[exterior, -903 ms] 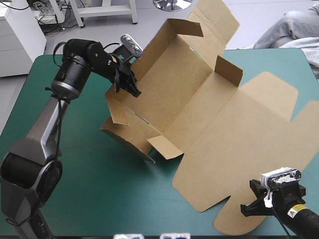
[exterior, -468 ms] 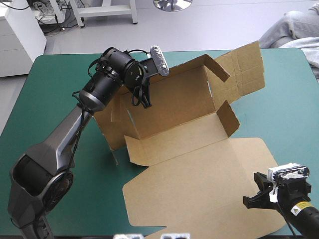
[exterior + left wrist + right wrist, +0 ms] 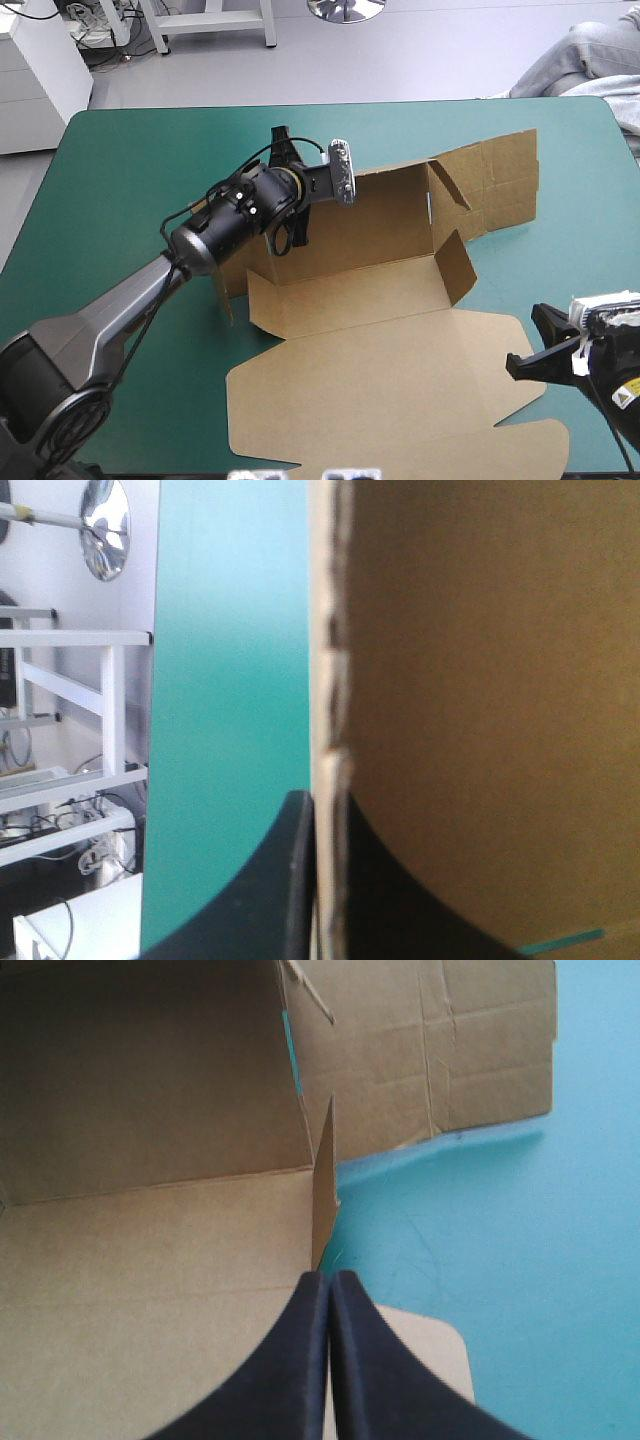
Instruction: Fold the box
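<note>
The brown box stands in the middle of the table as an open tray with its walls raised. Its lid lies flat toward the near edge. My left gripper is at the tray's far-left wall, shut on the board's edge. The left wrist view shows that edge of the box running between my left gripper's black fingers. My right gripper is shut just above the lid's right corner, with no board between its fingers. From my right gripper, the tray's upright side flap stands straight ahead.
The box's opened end flap sticks out upright toward the table's far right. The lid's front edge reaches the near edge of the teal-green cover. The table's right edge is close to my right gripper.
The left gripper swung the box from tilted up at the far left down onto the table's middle, turning it. The right gripper shifted a little to the right and away.
</note>
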Tool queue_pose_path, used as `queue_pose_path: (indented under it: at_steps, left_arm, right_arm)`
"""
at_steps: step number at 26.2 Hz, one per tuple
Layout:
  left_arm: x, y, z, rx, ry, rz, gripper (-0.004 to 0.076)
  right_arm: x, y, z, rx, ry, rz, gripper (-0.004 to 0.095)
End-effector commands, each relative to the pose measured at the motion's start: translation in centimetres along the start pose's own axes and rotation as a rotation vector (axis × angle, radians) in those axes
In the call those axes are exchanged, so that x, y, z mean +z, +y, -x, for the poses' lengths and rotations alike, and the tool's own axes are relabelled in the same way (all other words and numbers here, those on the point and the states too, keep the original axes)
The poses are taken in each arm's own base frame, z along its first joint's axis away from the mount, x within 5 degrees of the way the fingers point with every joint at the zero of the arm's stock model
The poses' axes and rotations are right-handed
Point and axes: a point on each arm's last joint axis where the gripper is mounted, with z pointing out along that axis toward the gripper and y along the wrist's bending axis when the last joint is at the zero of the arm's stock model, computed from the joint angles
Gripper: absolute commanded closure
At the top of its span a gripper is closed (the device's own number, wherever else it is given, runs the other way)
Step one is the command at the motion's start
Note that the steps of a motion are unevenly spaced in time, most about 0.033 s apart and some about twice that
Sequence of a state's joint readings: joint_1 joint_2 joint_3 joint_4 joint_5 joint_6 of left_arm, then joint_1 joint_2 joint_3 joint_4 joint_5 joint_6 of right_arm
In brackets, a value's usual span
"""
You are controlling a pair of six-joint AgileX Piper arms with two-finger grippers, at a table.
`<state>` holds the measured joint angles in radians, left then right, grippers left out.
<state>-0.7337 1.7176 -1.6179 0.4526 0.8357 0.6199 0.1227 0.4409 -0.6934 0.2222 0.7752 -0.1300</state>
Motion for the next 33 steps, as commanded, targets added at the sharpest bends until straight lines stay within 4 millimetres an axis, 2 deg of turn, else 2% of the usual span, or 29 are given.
queue_pose_path:
  at_steps: [1,6,10,18,19,20,24,26,27,30,31,33]
  left_arm:
    - [-3.6,0.6,-0.6,0.002,-0.116,0.148,0.0734]
    - [-4.5,-1.5,-1.3,0.059,-0.126,0.202,0.0734]
    - [-5.0,-3.1,-1.0,0.141,-0.128,0.271,0.0734]
    - [-4.5,-4.3,-1.0,0.149,-0.151,0.278,0.0734]
    - [-4.5,-4.2,-0.9,0.159,-0.153,0.285,0.0734]
    - [-4.6,-4.0,-0.9,0.187,-0.149,0.312,0.0734]
    - [-4.8,-3.3,-0.8,0.17,-0.156,0.387,0.0734]
    - [-4.9,-3.2,-0.8,0.157,-0.161,0.408,0.0734]
    - [-4.9,-3.2,-0.8,0.157,-0.162,0.408,0.0734]
    - [-4.9,-3.2,-0.7,0.157,-0.173,0.407,0.0734]
    - [-4.9,-3.2,-0.7,0.156,-0.175,0.407,0.0734]
    - [-4.8,-3.4,-0.8,0.167,-0.17,0.406,0.0734]
  right_arm:
    - [0.3,0.0,3.8,-0.006,-0.08,-0.01,0.0921]
    - [2.1,-0.3,7.6,-0.013,-0.062,-0.024,0.0921]
    - [4.1,-0.5,11.3,-0.014,-0.051,-0.021,0.0921]
    - [9.4,-1.0,16.9,-0.053,0.053,-0.006,0.0921]
    - [10.2,-1.1,17.5,-0.051,0.062,-0.005,0.0921]
    - [12.0,-1.2,18.5,-0.048,0.096,0.003,0.0921]
    - [15.5,-1.7,20.3,-0.025,0.185,0.014,0.0921]
    - [18.0,-1.9,21.4,-0.005,0.236,0.025,0.0921]
    - [19.9,-2.1,22.0,0.008,0.271,0.035,0.0921]
    - [22.3,-2.4,22.4,0.037,0.33,0.039,0.0921]
    - [23.7,-2.5,22.5,0.064,0.353,0.052,0.0921]
    - [25.0,-2.5,22.6,0.077,0.352,0.066,0.0921]
